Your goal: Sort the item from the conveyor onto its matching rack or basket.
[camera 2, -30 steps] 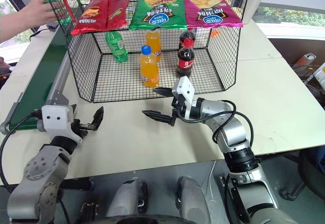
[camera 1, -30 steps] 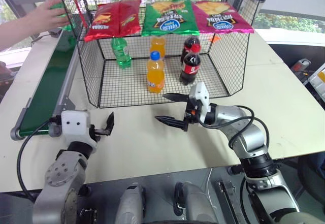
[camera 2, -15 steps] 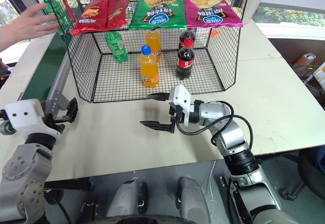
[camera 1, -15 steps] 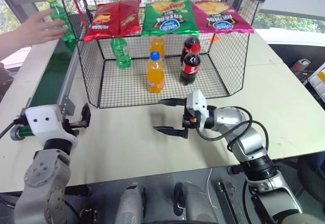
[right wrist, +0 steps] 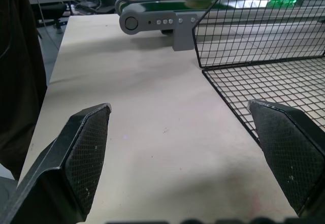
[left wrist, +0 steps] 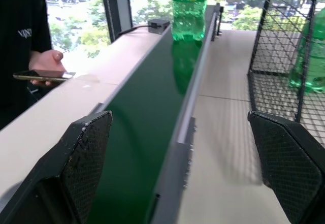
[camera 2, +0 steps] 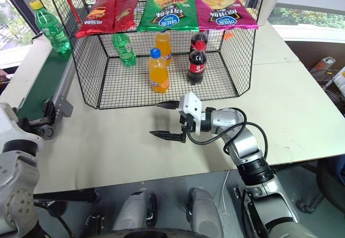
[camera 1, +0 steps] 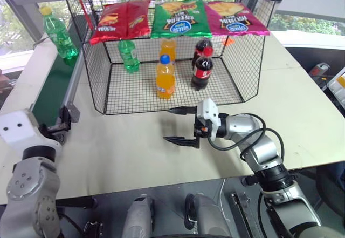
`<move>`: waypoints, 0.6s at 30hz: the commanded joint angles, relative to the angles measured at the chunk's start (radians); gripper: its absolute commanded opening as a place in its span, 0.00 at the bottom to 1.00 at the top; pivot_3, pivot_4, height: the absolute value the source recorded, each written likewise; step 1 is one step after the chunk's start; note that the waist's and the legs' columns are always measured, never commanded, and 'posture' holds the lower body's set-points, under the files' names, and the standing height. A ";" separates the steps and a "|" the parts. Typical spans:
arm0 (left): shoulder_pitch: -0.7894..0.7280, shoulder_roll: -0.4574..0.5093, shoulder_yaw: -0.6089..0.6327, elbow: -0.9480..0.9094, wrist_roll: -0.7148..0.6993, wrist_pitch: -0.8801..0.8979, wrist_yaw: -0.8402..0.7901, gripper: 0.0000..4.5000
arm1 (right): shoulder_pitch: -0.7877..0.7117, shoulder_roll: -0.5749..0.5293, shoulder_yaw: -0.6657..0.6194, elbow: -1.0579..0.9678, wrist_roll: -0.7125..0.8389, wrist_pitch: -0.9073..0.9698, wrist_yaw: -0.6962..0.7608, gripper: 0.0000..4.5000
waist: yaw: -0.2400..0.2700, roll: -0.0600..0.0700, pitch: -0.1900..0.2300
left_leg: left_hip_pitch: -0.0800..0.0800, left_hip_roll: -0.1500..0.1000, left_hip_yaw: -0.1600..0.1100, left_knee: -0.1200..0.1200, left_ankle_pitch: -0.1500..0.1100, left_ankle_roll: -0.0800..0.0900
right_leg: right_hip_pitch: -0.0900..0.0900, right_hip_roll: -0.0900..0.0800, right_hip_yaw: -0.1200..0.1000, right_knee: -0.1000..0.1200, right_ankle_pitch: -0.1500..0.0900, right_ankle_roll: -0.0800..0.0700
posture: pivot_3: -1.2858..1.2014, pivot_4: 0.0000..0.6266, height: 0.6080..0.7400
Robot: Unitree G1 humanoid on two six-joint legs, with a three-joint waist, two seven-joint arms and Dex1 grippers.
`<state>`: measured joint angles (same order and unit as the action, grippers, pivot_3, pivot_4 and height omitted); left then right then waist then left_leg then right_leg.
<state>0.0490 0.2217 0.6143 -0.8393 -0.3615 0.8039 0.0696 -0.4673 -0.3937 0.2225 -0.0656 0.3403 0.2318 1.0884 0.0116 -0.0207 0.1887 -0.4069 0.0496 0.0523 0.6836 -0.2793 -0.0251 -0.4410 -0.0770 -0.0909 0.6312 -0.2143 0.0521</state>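
Bottle [camera 1: 55, 32] stands far up conveyor [camera 1: 51, 89] from left fingers [left wrist: 81, 158].

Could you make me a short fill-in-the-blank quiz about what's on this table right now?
1. The green bottle on the conveyor has a ____ cap.
2. Inside the wire cage, the cola bottle in front has a ____ cap.
3. The chip bag hanging between the red and pink ones is ____.
4. Both the left end effector and the right end effector are ____.

Missing words: yellow; red; green; open
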 commanded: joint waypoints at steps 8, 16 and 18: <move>0.034 0.052 0.047 0.019 -0.030 -0.010 -0.037 0.99 | -0.014 -0.010 -0.019 -0.085 0.076 0.022 0.028 1.00 | 0.001 0.000 0.000 | 0.000 0.000 0.000 0.000 0.000 0.000 | 0.000 0.000 0.000 0.000 0.000 0.000 | 0.52 0.24 1.00; 0.044 0.081 0.051 0.050 -0.027 -0.019 -0.061 0.99 | -0.004 -0.046 0.009 -0.074 0.034 -0.007 0.055 1.00 | 0.000 0.000 0.000 | 0.000 0.000 0.000 0.000 0.000 0.000 | 0.000 0.000 0.000 0.000 0.000 -0.001 | 0.52 0.24 1.00; 0.045 0.092 0.050 0.062 -0.025 -0.025 -0.068 0.99 | -0.005 -0.049 0.014 -0.064 0.022 -0.019 0.058 1.00 | 0.000 0.000 0.000 | 0.000 0.000 0.000 0.000 0.000 0.000 | 0.000 0.000 0.000 0.000 -0.001 -0.002 | 0.52 0.24 1.00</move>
<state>0.0897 0.2992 0.6457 -0.7716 -0.3919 0.7990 0.0096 -0.4714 -0.4377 0.2337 -0.1142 0.3662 0.2366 1.1396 0.0120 -0.0207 0.1886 -0.4069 0.0497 0.0525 0.6836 -0.2793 -0.0251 -0.4410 -0.0771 -0.0910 0.6312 -0.2156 0.0499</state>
